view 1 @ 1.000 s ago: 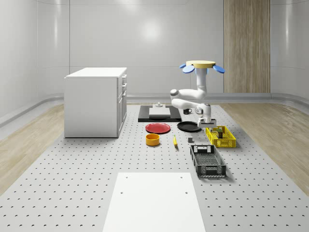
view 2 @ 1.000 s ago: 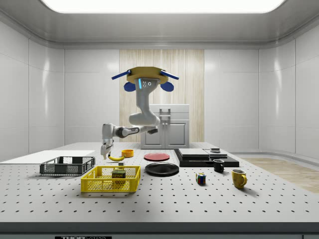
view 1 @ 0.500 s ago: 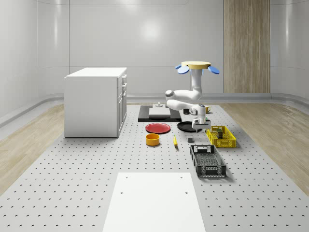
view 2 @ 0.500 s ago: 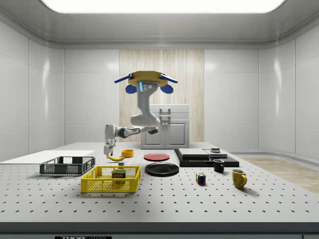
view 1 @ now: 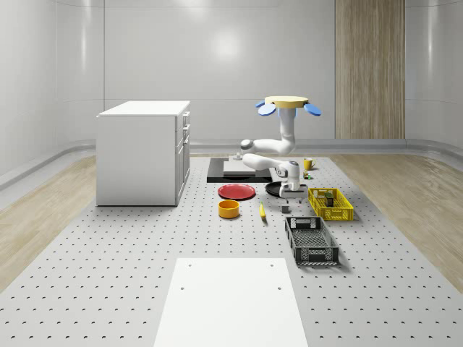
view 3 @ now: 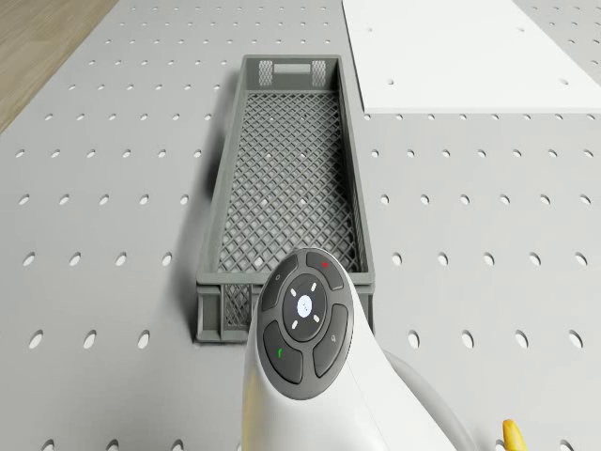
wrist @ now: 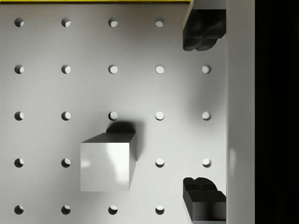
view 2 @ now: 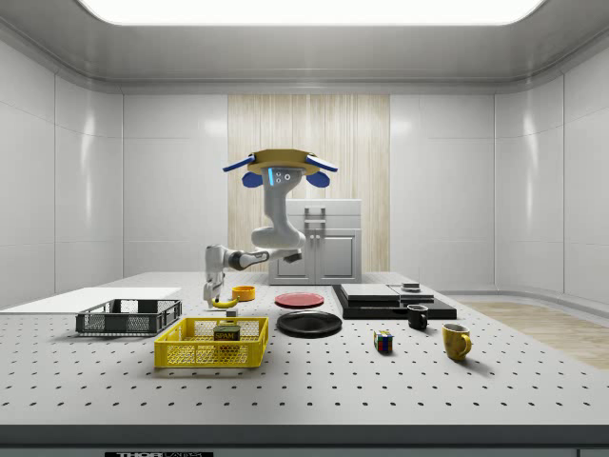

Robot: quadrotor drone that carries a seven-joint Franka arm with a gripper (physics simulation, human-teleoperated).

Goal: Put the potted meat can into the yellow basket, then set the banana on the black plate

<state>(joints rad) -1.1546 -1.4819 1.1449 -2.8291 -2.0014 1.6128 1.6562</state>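
The potted meat can (view 2: 226,332) stands inside the yellow basket (view 1: 330,204) (view 2: 211,344). On the table between the yellow bowl and the basket lies the banana (view 1: 262,210) (view 2: 225,303); its tip (view 3: 512,434) is also in the drone view. The black plate (view 1: 282,189) (view 2: 309,323) lies flat with nothing on it. The drone (view 1: 283,105) (view 2: 279,162) hovers over the plate's area. My gripper (view 1: 289,191) (view 2: 211,296) (wrist: 201,114) hangs low over the table between banana and basket, pointing down. It is open and holds nothing, and its dark fingers (wrist: 203,29) stand wide apart.
A small grey cube (wrist: 107,161) (view 1: 286,209) sits under the gripper. A grey mesh crate (view 3: 286,178) (view 1: 311,241) lies near. A red plate (view 1: 237,191), yellow bowl (view 1: 229,209), white cabinet (view 1: 145,152), two mugs (view 2: 456,340) and a colour cube (view 2: 383,342) are around.
Drone and arm have shifted to the whole-scene view's left, away from above the yellow basket. The gripper now hangs over the table nearer the banana. The can stays in the basket.
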